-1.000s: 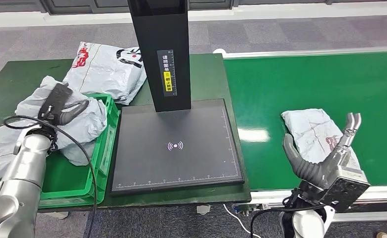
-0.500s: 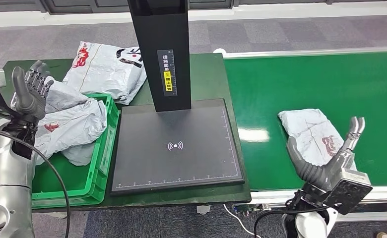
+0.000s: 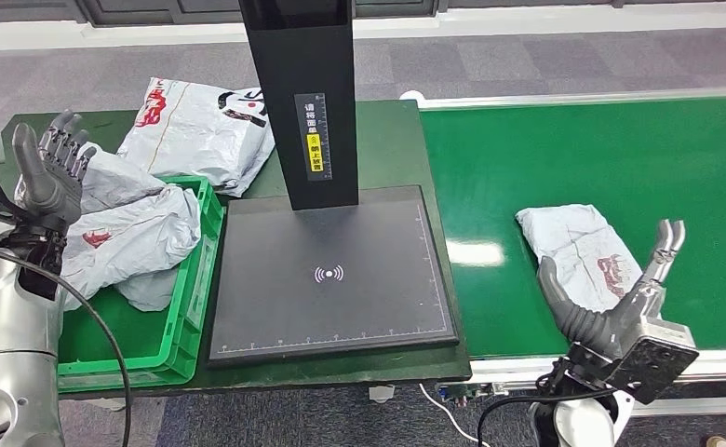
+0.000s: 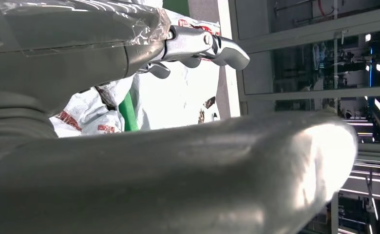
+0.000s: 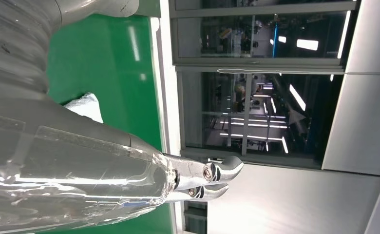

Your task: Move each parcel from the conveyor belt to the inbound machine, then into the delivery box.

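Grey and dark-fingered, the left robot hand (image 3: 50, 172) is raised at the far left with its fingers spread and nothing in them, held above the grey parcels (image 3: 131, 233) that are heaped in the green delivery box (image 3: 184, 321); one of those parcels spills over the box's outer side. In the left wrist view the same hand's fingertips (image 4: 222, 48) stand apart, with white parcel wrapping and a strip of the green box wall beyond them. The right robot hand (image 3: 620, 303) sits at the near edge of the green conveyor belt (image 3: 601, 158), palm turned up, thumb and fingers apart and empty. Just beside it, between thumb and fingers but with no visible grip, lies a crumpled grey parcel (image 3: 578, 247) with red print on the belt. Left of the belt stands the inbound machine (image 3: 331, 270), a flat black plate with a white symbol at its middle and a black column rising at its back that carries a small label. Behind the box, on the green table (image 3: 24, 135), another grey parcel with red and black print (image 3: 196, 126) lies flat, its corner touching the box rim.
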